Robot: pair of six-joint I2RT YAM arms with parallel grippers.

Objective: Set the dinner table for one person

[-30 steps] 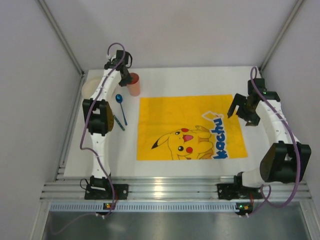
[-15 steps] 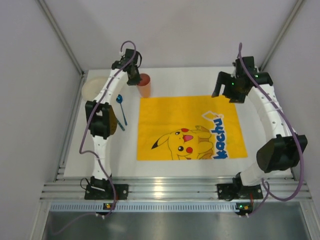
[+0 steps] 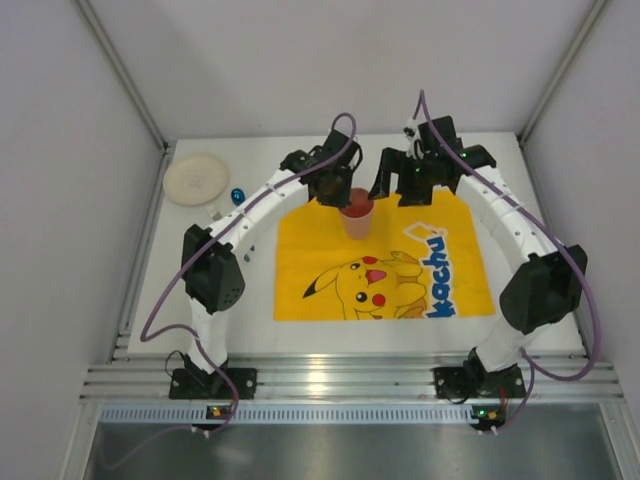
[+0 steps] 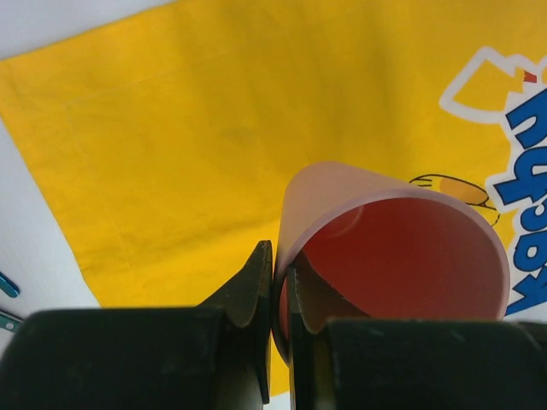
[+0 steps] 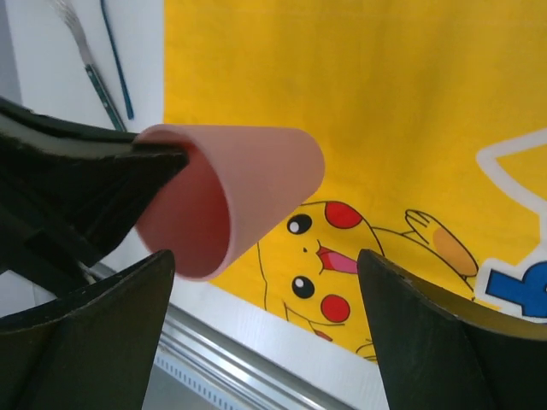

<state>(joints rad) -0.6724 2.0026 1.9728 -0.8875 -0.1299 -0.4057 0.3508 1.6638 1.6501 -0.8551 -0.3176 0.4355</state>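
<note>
**A:** What is different from half a second ago?

**B:** The cup (image 3: 357, 216) was at the upper left corner of the yellow mat (image 3: 320, 262). Now it is over the mat's upper middle, carried there by the left hand (image 4: 275, 266). The right hand (image 5: 265, 260) has swung in from the upper right and is just beside the cup.

**A:** Anything in the cup?

**B:** Only its red inner wall shows (the left wrist view looks straight in). The plate (image 3: 197, 178), upper left of the top view, shows a plain cream face, with the spoon (image 3: 238, 196) just beside it. A fork (image 5: 85, 60) lies in the upper left of the right wrist view.

**A:** And the hands?

**B:** The left hand pinches the cup's rim, one finger inside and one outside. The right hand is spread wide, both fingers to the right of the cup and apart from it.

**A:** The bench?

**B:** The white bench (image 3: 300, 335) fills the middle of the top view, under the mat. I cannot tell whether the cup rests on the mat.
</note>
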